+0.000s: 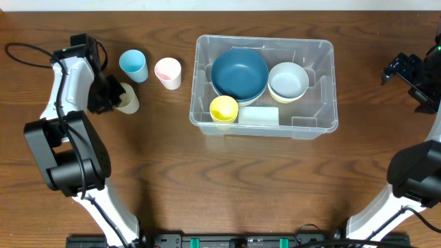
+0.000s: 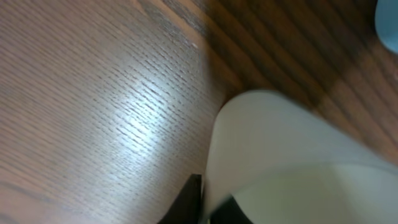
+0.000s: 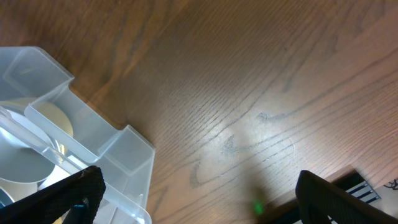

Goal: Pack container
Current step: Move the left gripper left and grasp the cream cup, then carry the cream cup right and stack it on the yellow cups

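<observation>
The clear plastic container [image 1: 329, 52] stands at the middle of the table. It holds a dark blue bowl [image 1: 239, 74], a white bowl [image 1: 288, 81] and a small yellow cup [image 1: 224, 109], with its white label [image 1: 258, 115] on the base. My left gripper [image 1: 110, 93] is at the far left, shut on the wall of a cream cup [image 1: 128, 98]. In the left wrist view the cream cup [image 2: 292, 143] fills the lower right, with one finger outside and one inside its rim [image 2: 208, 199]. My right gripper [image 1: 403, 69] is open and empty, to the right of the container [image 3: 93, 137].
A light blue cup [image 1: 134, 65] and a pink cup [image 1: 168, 73] stand upright between the cream cup and the container. The blue cup's edge shows in the left wrist view [image 2: 388, 15]. Bare wood lies under the open right fingers [image 3: 199, 199].
</observation>
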{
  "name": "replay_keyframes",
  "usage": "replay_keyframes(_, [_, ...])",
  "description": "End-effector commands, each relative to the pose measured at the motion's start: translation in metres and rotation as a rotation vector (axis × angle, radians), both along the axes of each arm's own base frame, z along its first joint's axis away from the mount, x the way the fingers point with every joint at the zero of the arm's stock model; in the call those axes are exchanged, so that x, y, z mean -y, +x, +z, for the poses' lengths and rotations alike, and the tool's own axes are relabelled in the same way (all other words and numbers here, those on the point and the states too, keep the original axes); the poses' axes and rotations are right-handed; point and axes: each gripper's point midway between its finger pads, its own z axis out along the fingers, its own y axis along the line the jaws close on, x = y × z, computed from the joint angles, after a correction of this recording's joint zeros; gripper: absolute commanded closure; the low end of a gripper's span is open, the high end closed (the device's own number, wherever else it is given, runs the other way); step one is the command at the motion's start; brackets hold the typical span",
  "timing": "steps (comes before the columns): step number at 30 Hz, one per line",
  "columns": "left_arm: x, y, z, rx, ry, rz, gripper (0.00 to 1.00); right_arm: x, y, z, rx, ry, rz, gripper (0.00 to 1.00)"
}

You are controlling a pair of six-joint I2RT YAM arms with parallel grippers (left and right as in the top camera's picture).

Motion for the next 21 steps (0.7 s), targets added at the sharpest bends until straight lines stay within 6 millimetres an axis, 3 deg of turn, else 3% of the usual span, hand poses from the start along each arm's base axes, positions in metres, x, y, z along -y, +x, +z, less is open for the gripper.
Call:
replay_keyframes(1, [0.000,-0.002,0.004,-0.002,0.004,-0.007,0.94,0.001,-0.001,0.002,0.004,-0.005,-0.020,0.01])
replay_keyframes(5, [0.000,-0.001,0.022,0.038,0.013,-0.005,0.94,0.001,-0.001,0.002,0.004,-0.005,-0.020,0.01])
replay_keyframes(8, [0.000,0.000,0.054,0.118,0.030,-0.002,0.94,0.001,-0.001,0.002,0.004,-0.005,-0.020,0.01])
replay_keyframes(12, [0.004,-0.006,0.122,0.274,0.052,0.075,0.94,0.001,-0.001,0.002,0.004,-0.005,-0.020,0.01])
replay_keyframes(14, [0.015,-0.011,0.165,0.396,0.066,0.075,0.94,0.001,-0.001,0.002,0.004,-0.005,-0.020,0.01])
replay_keyframes(18, [0.061,-0.018,0.247,0.667,0.079,-0.058,0.94,0.001,-0.001,0.002,0.004,-0.005,-0.020,0.01])
replay_keyframes(21, [0.122,-0.030,0.290,0.824,0.062,-0.287,0.94,0.001,-0.001,0.002,0.004,-0.005,-0.020,0.01])
